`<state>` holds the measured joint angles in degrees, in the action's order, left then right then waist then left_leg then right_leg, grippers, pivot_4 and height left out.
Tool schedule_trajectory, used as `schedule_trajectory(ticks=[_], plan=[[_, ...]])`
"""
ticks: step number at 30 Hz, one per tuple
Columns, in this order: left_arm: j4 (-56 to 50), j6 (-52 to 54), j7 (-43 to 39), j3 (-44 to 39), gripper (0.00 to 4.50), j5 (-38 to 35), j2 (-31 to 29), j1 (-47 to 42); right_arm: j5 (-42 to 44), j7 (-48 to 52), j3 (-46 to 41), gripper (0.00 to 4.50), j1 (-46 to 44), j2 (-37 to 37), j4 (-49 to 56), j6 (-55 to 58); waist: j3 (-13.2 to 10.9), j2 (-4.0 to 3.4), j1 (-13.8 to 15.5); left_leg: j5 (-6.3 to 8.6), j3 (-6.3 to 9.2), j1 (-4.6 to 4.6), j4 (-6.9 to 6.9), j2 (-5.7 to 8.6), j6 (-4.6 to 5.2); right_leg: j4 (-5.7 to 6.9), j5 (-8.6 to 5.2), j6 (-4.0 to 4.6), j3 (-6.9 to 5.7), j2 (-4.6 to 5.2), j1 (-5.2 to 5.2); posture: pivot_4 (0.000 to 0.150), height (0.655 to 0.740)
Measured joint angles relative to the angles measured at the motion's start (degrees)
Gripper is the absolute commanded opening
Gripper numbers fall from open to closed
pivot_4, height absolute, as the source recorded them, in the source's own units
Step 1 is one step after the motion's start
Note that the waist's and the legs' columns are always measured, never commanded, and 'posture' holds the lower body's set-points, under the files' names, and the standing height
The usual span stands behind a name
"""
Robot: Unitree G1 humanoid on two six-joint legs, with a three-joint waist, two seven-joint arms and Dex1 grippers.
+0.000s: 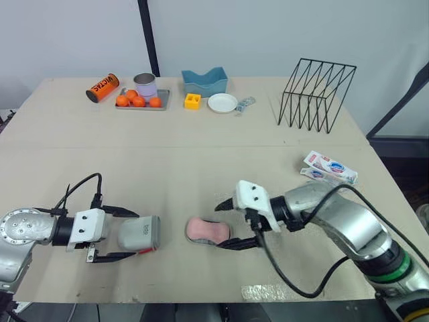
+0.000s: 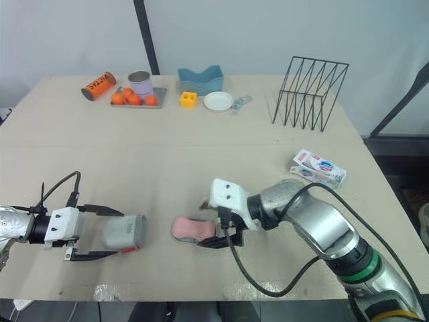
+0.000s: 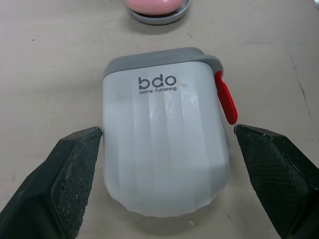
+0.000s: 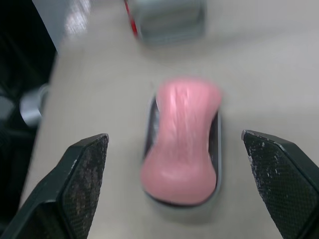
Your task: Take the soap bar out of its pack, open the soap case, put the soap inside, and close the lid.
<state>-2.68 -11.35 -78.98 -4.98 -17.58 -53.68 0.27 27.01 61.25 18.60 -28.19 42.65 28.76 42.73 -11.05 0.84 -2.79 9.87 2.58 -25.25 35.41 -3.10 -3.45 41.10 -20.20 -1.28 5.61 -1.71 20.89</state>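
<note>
soap [image 1: 206,229] hides case base [image 4: 152,127], rim only | lid [image 3: 164,144] inside left end effector [image 1: 139,233]

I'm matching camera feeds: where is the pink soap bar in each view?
Left eye view: soap bar, front centre.
Right eye view: soap bar, front centre.
Left wrist view: soap bar beyond the case lid.
Right wrist view: soap bar, centred.
Shared landmark: case lid.

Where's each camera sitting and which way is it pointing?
Left eye: on the head, facing down at the table; both arms show.
Right eye: beside it, same scene.
Left wrist: along the left gripper at the soap case lid.
Right wrist: along the right gripper at the pink soap.
Both wrist views catch soap and lid.
</note>
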Motion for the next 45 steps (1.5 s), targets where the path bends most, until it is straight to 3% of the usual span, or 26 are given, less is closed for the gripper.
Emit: schedule_trajectory(ticks=[8,38,42,45], plan=[[1.34,-0.17,-0.05,0.01,4.50,0.29,-0.04,0.01,3.25,1.97,-3.78,4.43,5.23,-1.18,1.60,-4.68,0.01,0.02,-0.01,0.00,0.00,0.04,0.01,-0.01,0.00,0.01,0.00,0.00,0.01,-0.03,-0.04,0.150,0.7400],[2.80,1.81,3.18,5.25,4.50,5.33,1.38,-3.47,1.55,1.14,-3.33,4.43,5.70,-0.94,2.07,-5.50,0.02,0.03,0.03,-0.01,0.03,0.04,0.03,0.01,-0.01,0.03,0.00,0.00,0.01,-0.03,-0.06,0.150,0.7400],[3.43,0.74,3.23,5.34,3.55,5.87,1.38,-4.07,1.04,1.18,-3.21,4.50,5.80,-0.93,2.05,-5.78,0.02,0.03,0.03,-0.01,0.03,0.04,0.03,0.01,-0.01,0.04,0.00,0.00,0.00,-0.04,-0.06,0.150,0.7400],[4.09,0.04,3.23,5.52,3.54,6.14,1.38,-4.69,0.45,0.98,-2.42,4.50,5.68,-0.93,2.00,-5.38,0.02,0.04,0.03,-0.01,0.03,0.04,0.03,0.01,-0.02,0.04,0.00,0.00,0.01,-0.03,-0.07,0.150,0.7400]])
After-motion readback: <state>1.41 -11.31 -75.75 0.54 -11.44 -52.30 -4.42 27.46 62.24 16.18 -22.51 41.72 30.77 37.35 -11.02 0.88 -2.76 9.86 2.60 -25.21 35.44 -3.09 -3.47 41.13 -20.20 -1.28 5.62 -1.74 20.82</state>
